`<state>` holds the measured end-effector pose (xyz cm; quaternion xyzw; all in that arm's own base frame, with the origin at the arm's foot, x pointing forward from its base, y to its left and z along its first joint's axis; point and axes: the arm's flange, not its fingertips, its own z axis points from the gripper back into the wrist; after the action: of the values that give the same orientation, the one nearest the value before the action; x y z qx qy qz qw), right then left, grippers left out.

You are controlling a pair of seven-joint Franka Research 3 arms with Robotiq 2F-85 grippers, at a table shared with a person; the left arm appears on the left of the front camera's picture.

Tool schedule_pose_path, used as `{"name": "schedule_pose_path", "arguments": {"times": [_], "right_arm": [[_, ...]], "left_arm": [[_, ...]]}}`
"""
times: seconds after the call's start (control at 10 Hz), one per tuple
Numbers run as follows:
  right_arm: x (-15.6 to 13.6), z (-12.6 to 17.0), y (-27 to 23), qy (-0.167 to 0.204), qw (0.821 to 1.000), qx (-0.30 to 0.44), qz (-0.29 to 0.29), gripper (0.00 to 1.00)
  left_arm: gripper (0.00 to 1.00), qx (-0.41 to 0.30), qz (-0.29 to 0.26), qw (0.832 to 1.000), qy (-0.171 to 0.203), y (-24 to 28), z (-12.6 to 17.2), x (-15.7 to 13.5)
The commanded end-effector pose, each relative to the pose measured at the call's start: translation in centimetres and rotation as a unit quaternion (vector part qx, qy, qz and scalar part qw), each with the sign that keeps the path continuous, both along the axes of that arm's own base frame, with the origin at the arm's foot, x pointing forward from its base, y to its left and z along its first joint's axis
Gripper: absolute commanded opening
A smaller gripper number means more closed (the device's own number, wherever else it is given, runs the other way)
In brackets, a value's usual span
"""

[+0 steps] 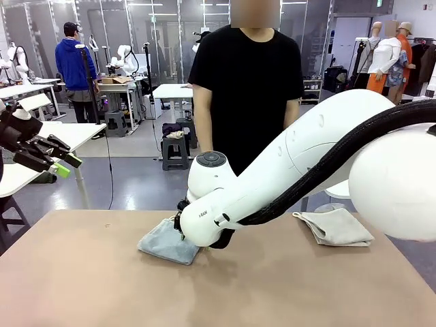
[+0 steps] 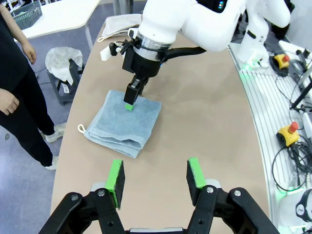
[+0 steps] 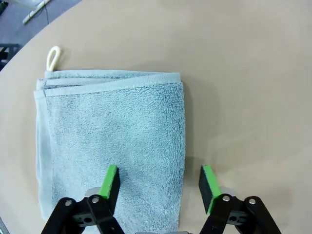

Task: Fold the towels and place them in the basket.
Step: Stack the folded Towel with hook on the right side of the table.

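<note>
Landmark: the folded light blue towel (image 1: 168, 242), lying flat on the tan table (image 1: 82, 279) toward the person's side.

- Light blue towel: folded into a thick rectangle, layered edges visible along one side (image 3: 109, 82); a small cream hanging loop (image 3: 52, 54) sticks out at one corner.
- Right gripper (image 3: 160, 183): directly above the towel, pointing down, fingers spread wide and holding nothing. One green pad (image 3: 111, 179) sits over the terry, the other (image 3: 206, 182) over bare table just past the towel's edge. From the left wrist view only one pad tip (image 2: 128, 105) is plain, at or just above the cloth; contact cannot be told.
- Left gripper (image 2: 155, 179): well away from the towel, raised off the table at the robot's left; fingers wide apart, empty.
- Beige-grey towel (image 1: 335, 226): folded, on the table to the robot's right of the blue towel, well apart from it.
- Person (image 1: 246, 95): black shirt, standing at the far edge just behind the blue towel, arms down.
</note>
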<state>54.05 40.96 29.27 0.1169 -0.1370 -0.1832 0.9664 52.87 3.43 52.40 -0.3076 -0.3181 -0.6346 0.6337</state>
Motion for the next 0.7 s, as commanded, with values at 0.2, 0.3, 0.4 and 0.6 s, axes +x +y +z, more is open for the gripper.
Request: {"name": "schedule_pose_path", "arguments": {"times": [0.2, 0.3, 0.4, 0.6], "right_arm": [[0.06, -0.33, 0.20, -0.011, 1.000, 0.005, -0.007, 0.63], [0.02, -0.30, 0.19, -0.013, 1.000, 0.006, -0.005, 0.50], [-0.05, -0.29, 0.20, -0.013, 1.000, 0.006, -0.003, 0.43], [-0.13, -0.12, 0.24, -0.017, 1.000, 0.002, 0.009, 0.23]], "left_arm": [[0.66, 0.008, 0.007, 1.000, 0.003, -0.08, 0.22, -0.18], [0.66, 0.008, 0.007, 1.000, 0.003, -0.08, 0.22, -0.18], [0.66, 0.008, 0.007, 1.000, 0.003, -0.08, 0.22, -0.18], [0.66, 0.008, 0.007, 1.000, 0.003, -0.08, 0.22, -0.18]]}}
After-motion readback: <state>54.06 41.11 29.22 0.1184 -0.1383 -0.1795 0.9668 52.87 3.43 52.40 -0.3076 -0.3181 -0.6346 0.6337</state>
